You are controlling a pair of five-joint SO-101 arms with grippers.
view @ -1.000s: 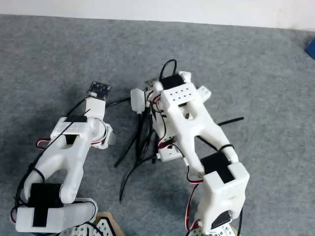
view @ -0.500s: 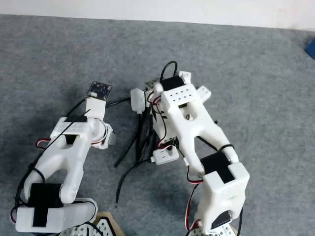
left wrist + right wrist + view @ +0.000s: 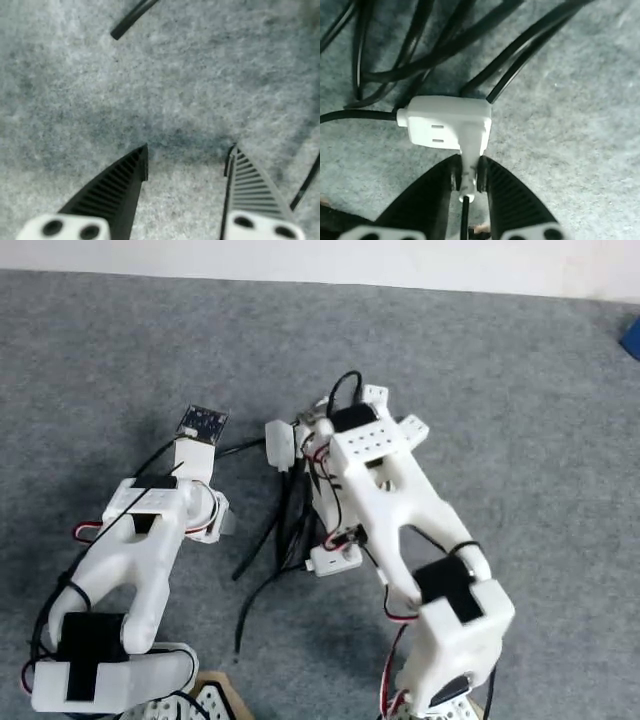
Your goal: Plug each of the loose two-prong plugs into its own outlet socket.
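Observation:
A white outlet block (image 3: pixel 445 122) lies on grey carpet with one empty slot pair facing the right wrist camera. A white two-prong plug (image 3: pixel 470 145) sits in its end socket. My right gripper (image 3: pixel 468 167) is shut on that plug's body, and the plug's black cord runs back between the fingers. From above, the block (image 3: pixel 335 560) peeks out under the right arm (image 3: pixel 390 480). A second white plug piece (image 3: pixel 280 445) lies farther back among black cords. My left gripper (image 3: pixel 187 155) hangs open over bare carpet, below the left arm (image 3: pixel 150 530).
A tangle of black cords (image 3: pixel 285 530) runs between the two arms and fans out behind the block (image 3: pixel 470 45). One loose black cord end (image 3: pixel 131 19) lies on the carpet beyond the left gripper. Carpet stretches open at the far left and right.
The outlet block has slid a little out from under the right arm, toward the left and front, dragging its cords. The right arm shifted slightly. The left arm has stayed still.

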